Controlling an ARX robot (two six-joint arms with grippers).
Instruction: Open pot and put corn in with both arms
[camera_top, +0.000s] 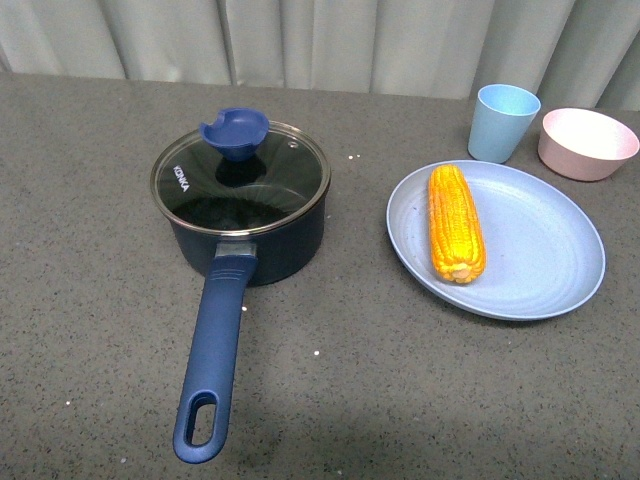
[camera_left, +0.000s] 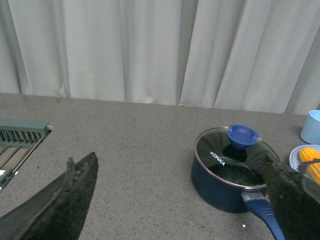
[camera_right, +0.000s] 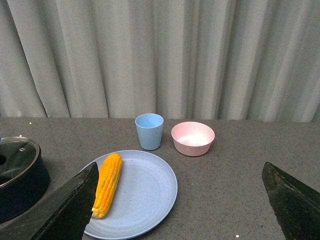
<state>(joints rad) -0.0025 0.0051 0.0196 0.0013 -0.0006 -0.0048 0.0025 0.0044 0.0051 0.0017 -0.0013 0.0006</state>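
Your left gripper (camera_left: 179, 160) is spread wide and holds nothing; its fingers (camera_left: 70, 200) touch no object. Your right gripper (camera_right: 179, 167) is just as wide open and just as empty. Neither arm shows in the front view.

Beyond the left gripper the pot (camera_top: 255, 245) stands upright on the worktop (camera_top: 90, 300). The glass lid (camera_top: 270, 185) is seated on its rim, with a blue knob (camera_top: 235, 133) on top. From the front the pot is left of centre. Its handle (camera_top: 215, 370) runs straight toward the robot, slotted end nearest.

Beyond the right gripper the corn (camera_top: 456, 222) lies on its side on the left part of a blue plate (camera_top: 560, 250). It is to the right of the pot and well apart from it, its length running roughly away from the robot. Behind the plate stand a blue cup (camera_top: 503, 122) and, just beside it on the right, a pink bowl (camera_top: 587, 142), not touching. At the edge of the left wrist view there is a grey-green slatted thing (camera_left: 22, 131), perhaps a rack; too little shows to tell. A pale curtain (camera_top: 320, 40) hangs behind the worktop.
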